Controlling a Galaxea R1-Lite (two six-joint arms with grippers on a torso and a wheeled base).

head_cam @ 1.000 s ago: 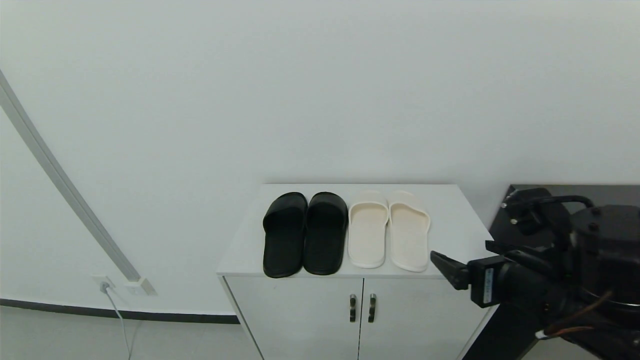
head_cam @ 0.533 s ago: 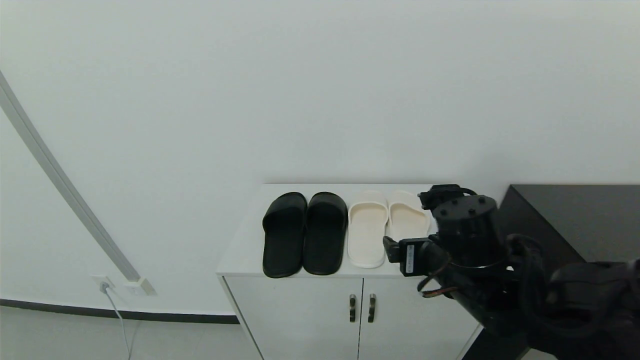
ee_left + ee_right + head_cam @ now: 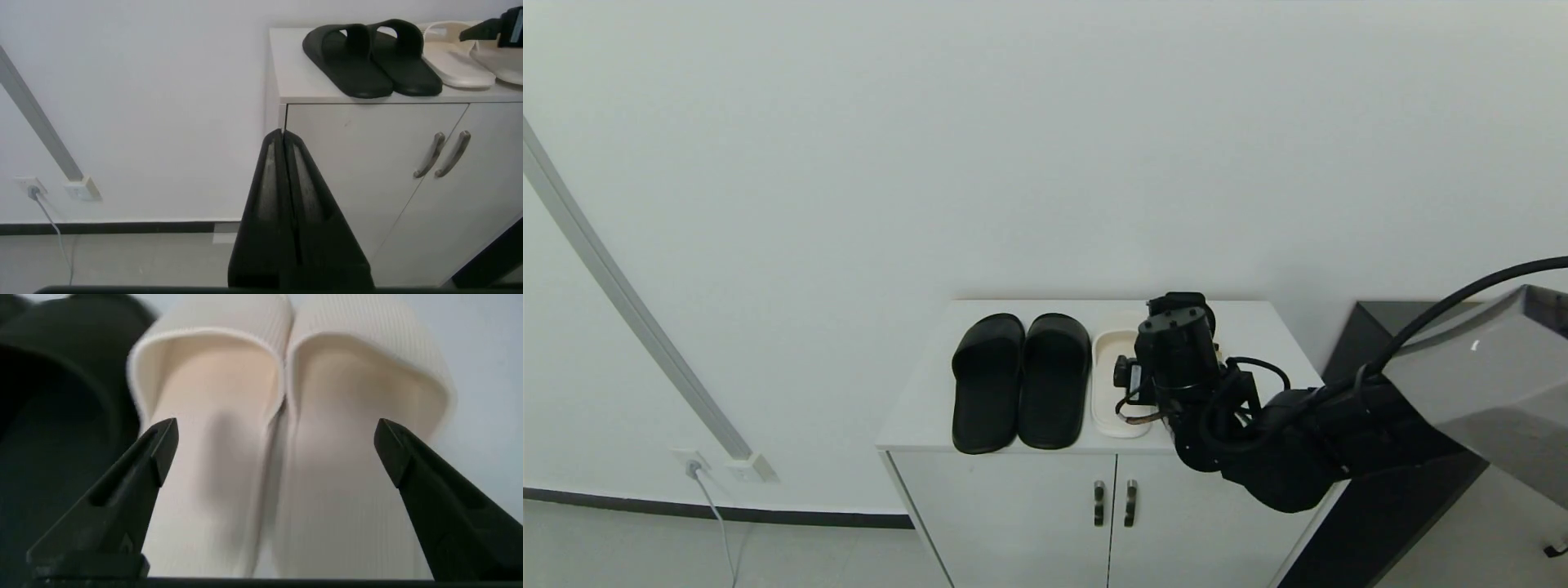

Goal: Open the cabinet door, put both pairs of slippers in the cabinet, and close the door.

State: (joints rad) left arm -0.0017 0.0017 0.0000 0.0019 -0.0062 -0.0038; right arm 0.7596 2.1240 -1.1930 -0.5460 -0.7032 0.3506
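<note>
- Right gripper [image 3: 276, 429] hangs just over the white slippers [image 3: 221, 457] on the cabinet [image 3: 1013, 523] top. Its jaws are spread wide, about the width of the whole pair, and there's nothing in them.
- Left gripper [image 3: 283, 135] sits low in front of the cabinet's left side, fingers pressed flat together and holding nothing.
- Black slippers [image 3: 1021, 380] are on the top too, just beside the white pair. All four are lined up with heels at the front edge.
- Both doors look closed, and the handles [image 3: 1112, 502] are untouched.
- My main worry is that the door isn't open yet. If the right arm grabs slippers now, there's nowhere to put them until the left gets a door open.
- Squeezing two soft slippers at once could go badly. They may buckle, or one could squirt out and drop off the front edge.
- The jaw on the black-pair side has little room. Coming down off-centre, it could shove a black slipper.
- The handles sit right next to each other, so a sloppy grab might catch both or slip off.
- The slippers look like moulded foam or rubber, with a matte finish and rounded toes. The white straps have fine ribbing, and the black ones look smooth.
- The cabinet is plain white flat panels with square edges. The handles are slim upright metal bars at the centre seam.
</note>
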